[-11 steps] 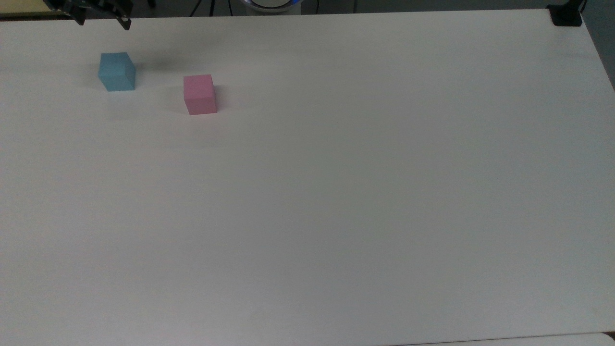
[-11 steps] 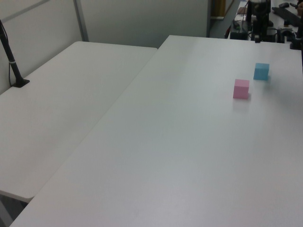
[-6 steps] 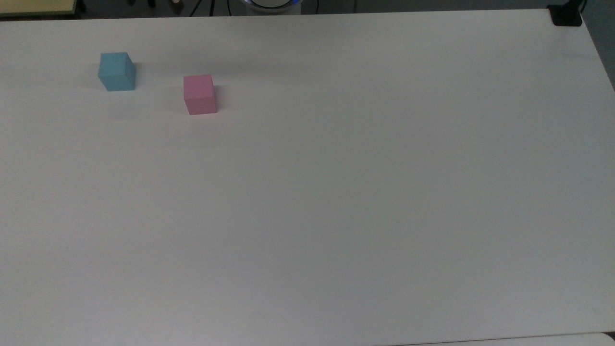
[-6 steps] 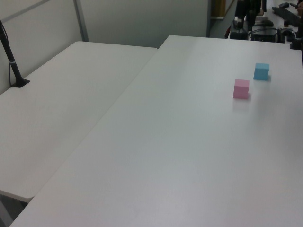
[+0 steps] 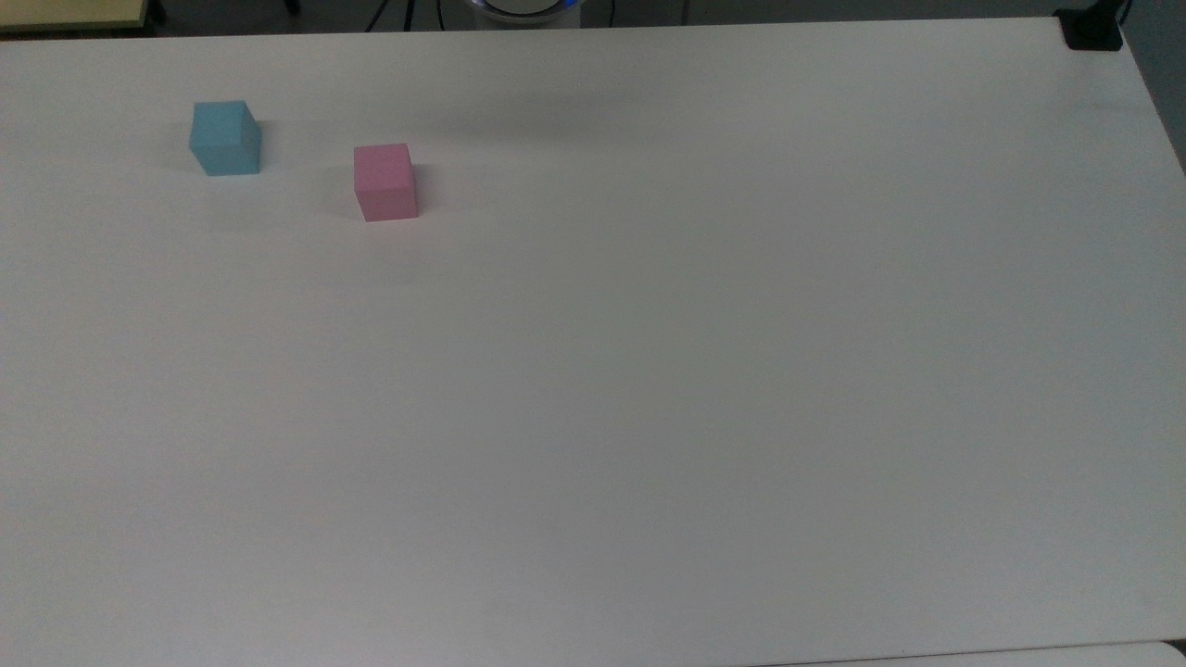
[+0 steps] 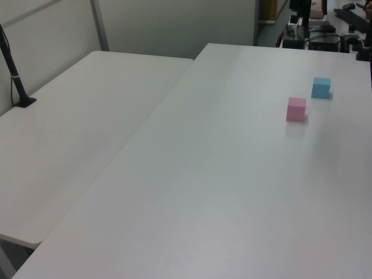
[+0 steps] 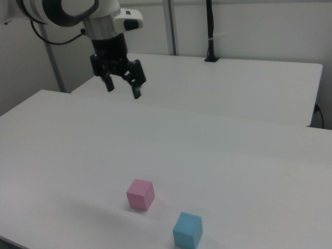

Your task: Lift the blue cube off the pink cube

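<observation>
Blue cube: the blue cube (image 5: 225, 138) sits flat on the white surface (image 5: 649, 371), near the top view's upper left corner; it also shows in the left view (image 6: 321, 88) and the right view (image 7: 187, 231). It rests on the surface itself, not on the other cube.
Pink cube: the pink cube (image 5: 384, 182) stands apart from the blue one, to the top view's right of it and a little nearer the camera, with bare surface between them. In the right view (image 7: 140, 194) it lies to the right view's left of the blue cube and farther from the camera; in the left view (image 6: 296, 109) it is nearer the camera than the blue cube.
Pincer: the pincer (image 7: 122, 87) hangs high in the right view's upper left, well above and away from both cubes, its two black fingers (image 7: 137, 84) spread and holding nothing.
Arm: the white arm (image 7: 78, 13) rises from the pincer toward the right view's top left corner.
Around: a second white table (image 7: 218, 88) adjoins the surface, with a black post (image 7: 210, 31) standing on it. A black clamp (image 5: 1091, 30) sits at the surface's corner at the top view's upper right.
In the way: nothing lies on the cubes, and open surface surrounds them.
</observation>
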You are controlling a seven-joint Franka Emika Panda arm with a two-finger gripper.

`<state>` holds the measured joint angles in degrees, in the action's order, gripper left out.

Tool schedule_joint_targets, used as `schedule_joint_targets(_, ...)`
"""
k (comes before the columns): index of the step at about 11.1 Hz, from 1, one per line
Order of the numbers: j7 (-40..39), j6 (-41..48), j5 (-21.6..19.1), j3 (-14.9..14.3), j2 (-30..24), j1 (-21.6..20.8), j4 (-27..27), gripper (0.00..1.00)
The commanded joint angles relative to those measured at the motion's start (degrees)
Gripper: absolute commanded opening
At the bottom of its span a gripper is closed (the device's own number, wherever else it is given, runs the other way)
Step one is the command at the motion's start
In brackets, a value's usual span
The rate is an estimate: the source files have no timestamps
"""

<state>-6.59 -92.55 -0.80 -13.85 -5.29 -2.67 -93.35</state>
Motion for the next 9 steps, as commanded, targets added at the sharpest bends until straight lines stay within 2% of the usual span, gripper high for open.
schedule_joint_targets(1,-3.3,-8.4,3.1,-1.0,1.1,-0.8,-1.4,1.00)
schedule_joint_targets(4,-0.2,-7.4,2.8,-1.0,0.9,-1.0,-1.4,1.00)
schedule_joint_targets(9,-0.3,-4.0,2.9,-1.0,0.7,-1.3,-1.0,1.00)
